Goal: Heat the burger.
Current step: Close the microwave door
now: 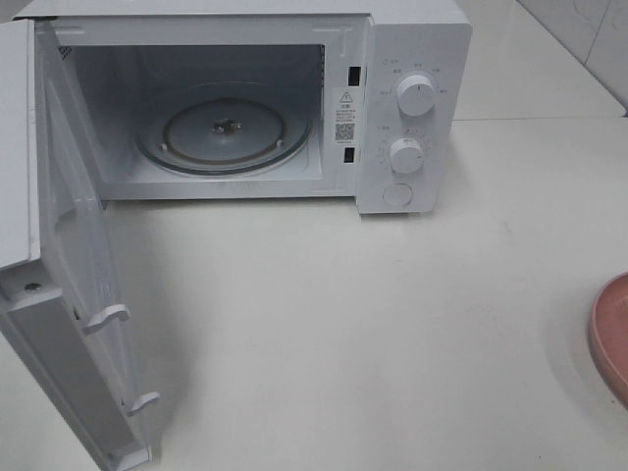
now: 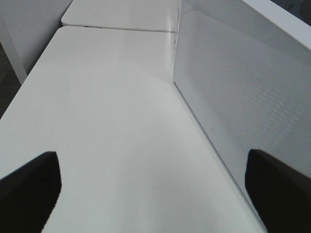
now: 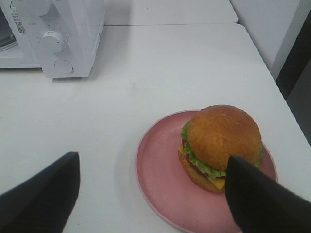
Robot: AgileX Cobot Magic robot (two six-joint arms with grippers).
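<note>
The burger point(image 3: 221, 133), with a golden-brown bun, green lettuce and a cheese edge, sits on the right part of a round pink plate point(image 3: 160, 184) in the right wrist view. My right gripper point(image 3: 153, 165) hovers open above the plate with nothing between its fingers; one dark finger point(image 3: 257, 194) overlaps the burger's near side. The white microwave point(image 1: 412, 108) stands at the back with its door point(image 1: 69, 275) swung wide open to the left, showing the glass turntable point(image 1: 224, 132) with nothing on it. My left gripper point(image 2: 155, 194) is open beside the door's outer face point(image 2: 243, 92), holding nothing.
Only the rim of the pink plate point(image 1: 613, 339) shows at the right edge of the high view; neither arm appears there. Two white knobs point(image 1: 416, 95) sit on the microwave's right panel. The white table point(image 1: 373, 324) runs forward from the oven. A second table point(image 2: 121, 14) adjoins behind.
</note>
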